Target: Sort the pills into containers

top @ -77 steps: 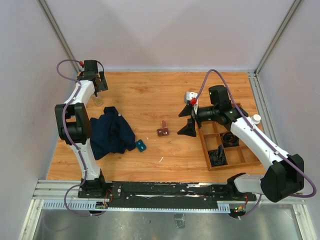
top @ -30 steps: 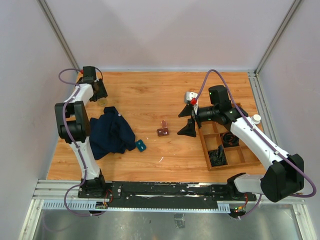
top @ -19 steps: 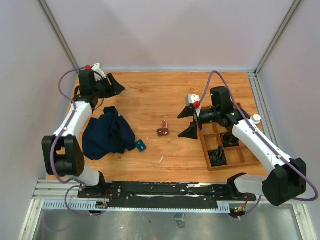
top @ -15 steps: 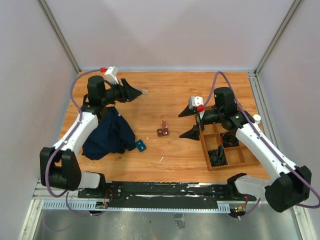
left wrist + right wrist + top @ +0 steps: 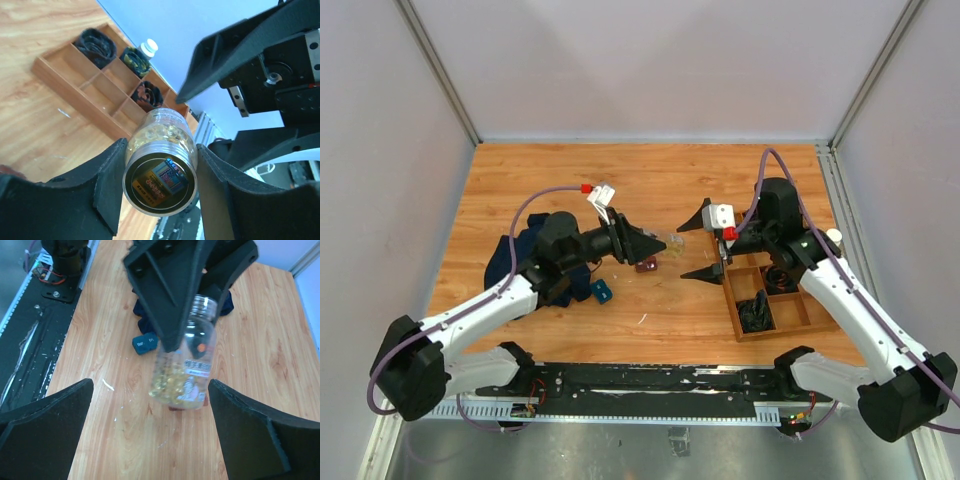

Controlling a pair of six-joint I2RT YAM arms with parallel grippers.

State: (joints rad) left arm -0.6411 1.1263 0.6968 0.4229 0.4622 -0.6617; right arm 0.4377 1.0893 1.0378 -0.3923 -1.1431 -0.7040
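My left gripper (image 5: 653, 245) (image 5: 160, 172) is shut on a small clear round bottle (image 5: 672, 241) (image 5: 161, 142) (image 5: 187, 367) partly filled with yellow gel pills, held in the air over the table's middle. The bottle's capped end faces the left wrist camera and its far end points at my right gripper. My right gripper (image 5: 697, 247) (image 5: 150, 390) stands wide open facing the bottle, a short gap away, with nothing between its fingers. The reddish-brown container (image 5: 645, 266) lies on the table just below the left fingers, mostly hidden behind the bottle in the right wrist view.
A wooden divided tray (image 5: 732, 297) (image 5: 60, 82) with dark items in some compartments sits at the right. A white-capped bottle (image 5: 834, 237) (image 5: 148, 47) stands at the tray's right side. A small teal box (image 5: 601, 291) (image 5: 145, 343) and a dark blue cloth (image 5: 515, 262) lie left of centre.
My left arm has swung from the far left corner to the table's middle with the bottle in its grip. The right gripper drew back a little to the right and opened wider.
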